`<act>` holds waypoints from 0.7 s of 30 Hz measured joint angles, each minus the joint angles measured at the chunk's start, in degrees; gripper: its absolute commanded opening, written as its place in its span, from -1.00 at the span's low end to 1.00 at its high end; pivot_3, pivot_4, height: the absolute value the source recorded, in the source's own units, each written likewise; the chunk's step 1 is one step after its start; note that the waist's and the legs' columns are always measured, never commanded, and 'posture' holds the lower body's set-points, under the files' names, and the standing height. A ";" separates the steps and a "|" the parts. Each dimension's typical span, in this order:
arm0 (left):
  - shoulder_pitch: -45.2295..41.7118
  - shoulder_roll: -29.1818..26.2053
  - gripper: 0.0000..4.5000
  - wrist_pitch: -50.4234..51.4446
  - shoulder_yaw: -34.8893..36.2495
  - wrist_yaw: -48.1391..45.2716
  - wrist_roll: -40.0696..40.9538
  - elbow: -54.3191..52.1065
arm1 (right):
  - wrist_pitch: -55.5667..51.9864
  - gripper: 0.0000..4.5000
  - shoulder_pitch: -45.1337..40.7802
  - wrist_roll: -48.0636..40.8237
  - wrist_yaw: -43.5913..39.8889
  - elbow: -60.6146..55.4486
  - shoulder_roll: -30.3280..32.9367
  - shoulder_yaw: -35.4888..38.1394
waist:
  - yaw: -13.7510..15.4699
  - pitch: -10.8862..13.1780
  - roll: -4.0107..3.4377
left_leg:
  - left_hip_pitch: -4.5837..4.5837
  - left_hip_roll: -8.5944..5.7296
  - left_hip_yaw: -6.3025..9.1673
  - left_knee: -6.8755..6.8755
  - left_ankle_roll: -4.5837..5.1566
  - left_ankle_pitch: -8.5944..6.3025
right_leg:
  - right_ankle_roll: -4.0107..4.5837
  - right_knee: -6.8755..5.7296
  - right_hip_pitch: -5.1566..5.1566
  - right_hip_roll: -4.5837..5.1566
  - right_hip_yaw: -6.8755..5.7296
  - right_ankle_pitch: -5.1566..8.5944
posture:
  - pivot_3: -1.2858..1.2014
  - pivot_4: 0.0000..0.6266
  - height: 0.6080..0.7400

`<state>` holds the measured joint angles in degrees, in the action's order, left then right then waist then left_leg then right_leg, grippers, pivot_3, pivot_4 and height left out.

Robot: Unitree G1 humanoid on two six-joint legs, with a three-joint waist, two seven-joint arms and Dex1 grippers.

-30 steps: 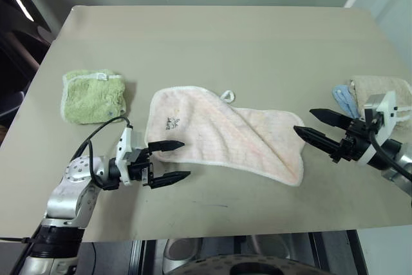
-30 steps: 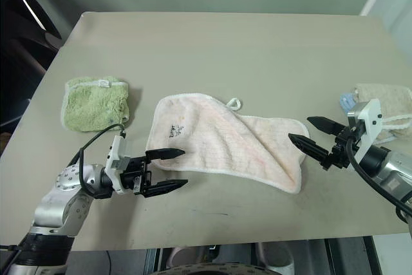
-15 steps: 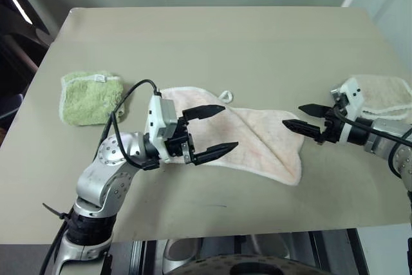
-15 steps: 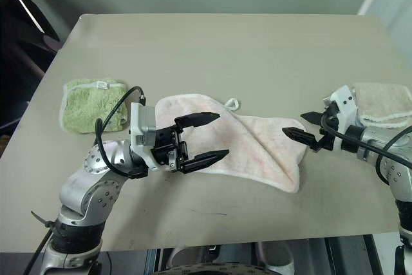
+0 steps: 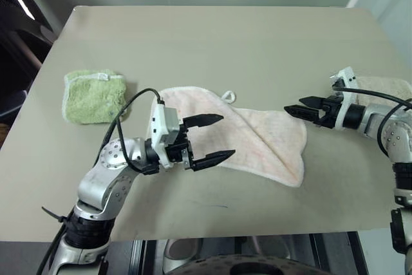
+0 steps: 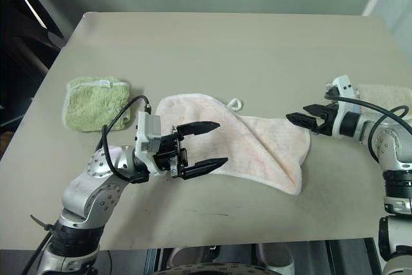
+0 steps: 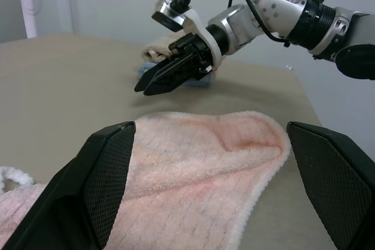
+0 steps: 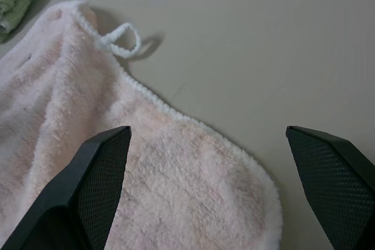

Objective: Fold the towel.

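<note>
The towel (image 5: 241, 136), pale pink with a white trim, lies rumpled and partly doubled over itself near the middle of the table (image 5: 212, 43), its small white loop (image 5: 228, 96) poking out from the far edge. We have brought our left gripper (image 5: 212, 138) up from the near-left of the towel to hang above the towel's left end, fingers spread wide and holding nothing. Our right gripper (image 5: 300, 107) has come forward from the towel's right side to its far right corner, and its fingers too stand apart and empty. With both grippers now placed at opposite ends of the towel, we judge the fold is about to begin: each gripper looks set to take hold of an edge, and no grasp is yet made. There are no containers on the table. Left of the towel sits a folded green towel (image 5: 94, 95); right of the towel, behind our right arm, lies a beige cloth (image 5: 386, 88), both well apart from the towel.
</note>
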<state>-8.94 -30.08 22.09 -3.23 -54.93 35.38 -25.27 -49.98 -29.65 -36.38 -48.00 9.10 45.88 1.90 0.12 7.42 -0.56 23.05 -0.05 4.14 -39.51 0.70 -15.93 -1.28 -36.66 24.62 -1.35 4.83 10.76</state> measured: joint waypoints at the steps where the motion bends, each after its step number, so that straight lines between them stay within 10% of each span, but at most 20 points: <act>1: -0.35 0.00 1.00 0.00 -0.36 -0.04 -0.42 0.06 | -0.20 0.99 -0.82 0.53 -0.98 1.67 0.10 -0.39 | 0.00 0.00 0.00 | 0.00 0.00 -0.01 0.01 0.00 0.00 | 0.00 0.01 0.00 0.00 0.00 0.00 | 0.03 -0.52 0.89; 21: 0.62 -1.49 1.00 -1.74 -0.08 -2.17 -1.54 1.23 | -1.47 0.99 -6.07 9.79 -14.93 15.43 -0.60 -4.52 | -0.09 -0.07 0.07 | -0.25 0.03 0.00 0.35 -0.09 0.05 | 0.47 -0.09 -0.10 0.00 -0.04 0.24 | 0.03 -0.52 0.89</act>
<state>-8.33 -31.58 20.34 -3.31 -57.10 33.85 -24.04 -51.45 -35.73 -26.59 -62.93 24.53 45.28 -2.62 0.03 7.35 -0.49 22.80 -0.02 4.14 -39.16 0.61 -15.88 -0.80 -36.74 24.53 -1.35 4.78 11.01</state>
